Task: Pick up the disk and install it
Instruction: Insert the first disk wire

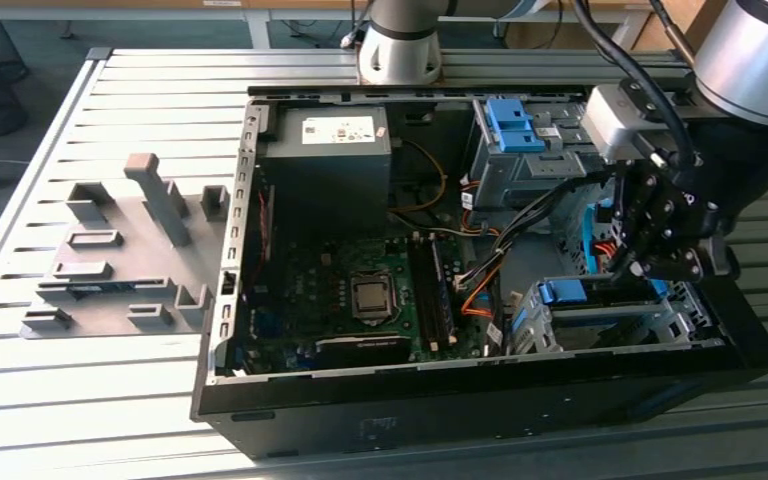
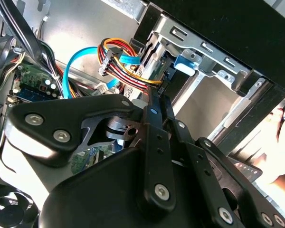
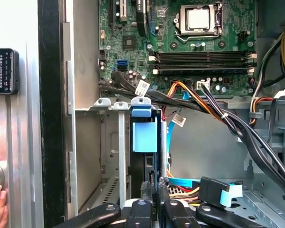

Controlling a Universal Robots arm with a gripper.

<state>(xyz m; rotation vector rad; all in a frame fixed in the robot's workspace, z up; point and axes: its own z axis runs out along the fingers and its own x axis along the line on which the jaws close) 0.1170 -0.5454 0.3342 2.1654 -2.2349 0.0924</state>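
Disk [image 3: 145, 137], standing on edge in the drive cage [image 1: 598, 320], sits directly under the gripper [image 1: 654, 268], which pinches its rear edge narrowly.

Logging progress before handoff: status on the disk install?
Gripper at the drive cage, inside the case. Disk in cage slot, blue frame showing. Cable bundle beside it.

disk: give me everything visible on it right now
The disk sits on edge in the grey metal drive cage at the case's front corner, on the exterior view's right. What shows is its blue plastic frame: a blue tab at the cage mouth and a paler blue panel behind it, with a dark edge of the body beside them. The label is out of sight. The gripper is right at its outer end; actual contact is hard to confirm. A flat blue cable lies close by.
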